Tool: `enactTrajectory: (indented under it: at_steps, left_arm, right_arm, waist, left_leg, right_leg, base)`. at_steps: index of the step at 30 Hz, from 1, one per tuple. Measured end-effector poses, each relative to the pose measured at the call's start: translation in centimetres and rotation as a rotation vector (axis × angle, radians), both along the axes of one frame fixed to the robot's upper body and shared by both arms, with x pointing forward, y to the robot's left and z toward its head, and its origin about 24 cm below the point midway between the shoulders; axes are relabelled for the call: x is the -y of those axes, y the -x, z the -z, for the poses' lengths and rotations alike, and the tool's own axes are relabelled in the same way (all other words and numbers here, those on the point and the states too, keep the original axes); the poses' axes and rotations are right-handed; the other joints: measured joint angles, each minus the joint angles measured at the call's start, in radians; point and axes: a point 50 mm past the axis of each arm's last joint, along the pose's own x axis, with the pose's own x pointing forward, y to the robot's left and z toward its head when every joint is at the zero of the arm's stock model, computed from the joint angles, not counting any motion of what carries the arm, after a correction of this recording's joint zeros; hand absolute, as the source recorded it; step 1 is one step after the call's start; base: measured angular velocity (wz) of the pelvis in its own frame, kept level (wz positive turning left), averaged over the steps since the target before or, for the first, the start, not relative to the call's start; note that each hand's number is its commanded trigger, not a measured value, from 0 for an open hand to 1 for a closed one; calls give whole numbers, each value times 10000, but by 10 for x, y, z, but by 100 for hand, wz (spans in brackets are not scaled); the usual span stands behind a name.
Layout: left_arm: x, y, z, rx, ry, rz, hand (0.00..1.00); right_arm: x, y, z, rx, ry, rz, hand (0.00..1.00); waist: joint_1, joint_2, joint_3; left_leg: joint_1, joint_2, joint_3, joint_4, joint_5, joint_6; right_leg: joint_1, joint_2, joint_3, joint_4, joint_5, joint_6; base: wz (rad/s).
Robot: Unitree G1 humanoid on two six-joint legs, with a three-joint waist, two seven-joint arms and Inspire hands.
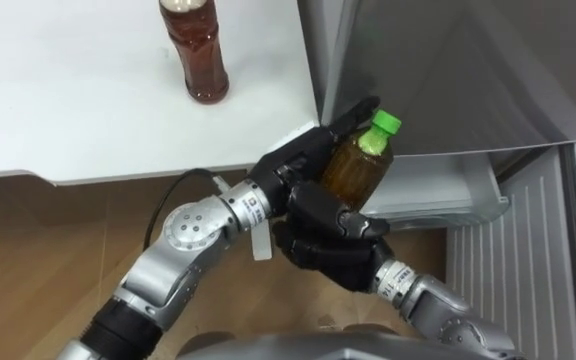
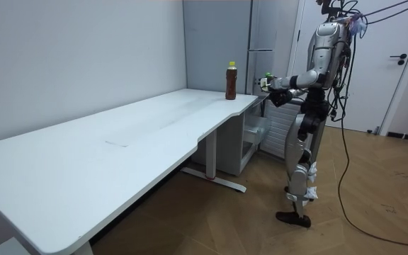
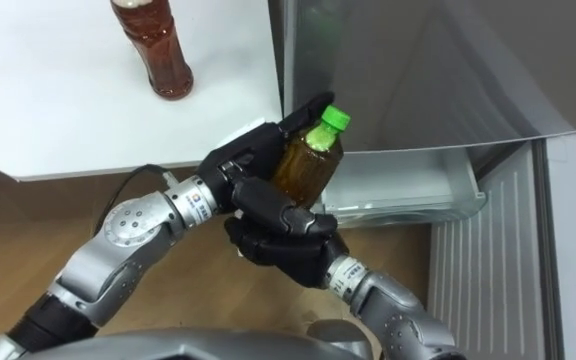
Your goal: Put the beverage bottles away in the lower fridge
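Note:
I hold a small brown drink bottle with a green cap [image 1: 358, 168] [image 3: 306, 165] tilted between both hands, in front of the fridge. My left hand [image 1: 293, 165] [image 3: 238, 160] reaches in from the lower left, fingers wrapped behind the bottle's side. Coming up from below, my right hand [image 1: 328, 250] [image 3: 278, 245] is closed below the bottle. A second, taller brown bottle [image 1: 196, 55] [image 2: 230, 80] stands upright on the white table [image 1: 68, 110] near its corner. The open white lower fridge drawer [image 1: 438, 195] lies just beyond the held bottle.
The grey fridge front [image 1: 448, 70] rises right of the table corner. A white ribbed panel [image 1: 513, 270] stands at the right, beside the drawer. In the room view I stand on wooden floor at the long table's far end, facing the fridge [image 2: 261, 42].

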Motion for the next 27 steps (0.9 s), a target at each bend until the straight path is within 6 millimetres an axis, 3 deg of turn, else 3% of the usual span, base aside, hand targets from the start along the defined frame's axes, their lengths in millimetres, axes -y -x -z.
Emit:
enactTrajectory:
  at_steps: [17, 27]
  left_arm:
    - [-9, 2, 18, -621, -569, 857, 0]
    - [-9, 6, 25, -907, -793, 1169, 0]
  right_arm:
    - [16, 3, 3, -402, 549, -259, 100]
    - [30, 3, 5, -627, 1152, -271, 100]
  waist:
    - [-327, -103, 2]
    - [-797, -56, -12]
  left_leg:
    - [-39, -12, 5, 17, 1, 1]
    - [-23, -13, 9, 13, 2, 1]
  right_leg:
    - [-127, -6, 30, -22, -5, 5]
    - [-121, -6, 28, -7, -5, 4]
  base:
    - [0]
    - [0]
